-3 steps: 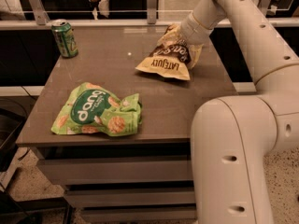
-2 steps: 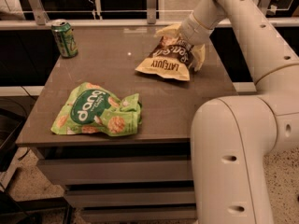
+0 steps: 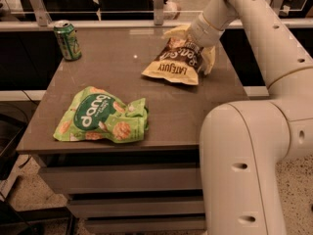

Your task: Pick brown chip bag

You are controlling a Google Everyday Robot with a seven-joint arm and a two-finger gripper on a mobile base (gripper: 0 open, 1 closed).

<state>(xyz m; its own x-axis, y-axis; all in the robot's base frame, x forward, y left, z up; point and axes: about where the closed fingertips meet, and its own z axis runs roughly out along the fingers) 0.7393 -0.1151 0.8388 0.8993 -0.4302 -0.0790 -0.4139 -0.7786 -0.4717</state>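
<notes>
So, brown chip bag (image 3: 177, 58): lies near the far right corner of the surface (image 3: 122, 77), its "LATE JULY" end toward the middle and its far tan end curled up under the hand.
Why it sits so: that end looks lifted or crumpled where the hand bears on it, while the printed end rests flat. I judge the grab is at the bag's far end, where loose foil offers something to take hold of.
Hand (image 3: 198, 37): on the far end of the brown chip bag, close to the surface's far edge. The wrist covers it, so I cannot tell whether it is spread or pinching the bag.
Arm (image 3: 259, 43): comes in from the right edge and slants down to the bag, which keeps it well away from the other things.
Green "dang" bag (image 3: 100, 116): flat near the front left corner, well apart from the brown chip bag, not the one wanted.
Green soda can (image 3: 67, 40): upright at the far left corner, well apart from both bags.
Count: two snack bags (one brown, one green), one can, one hand.
Task state: by my reading the bag is not yet clear of the surface.
</notes>
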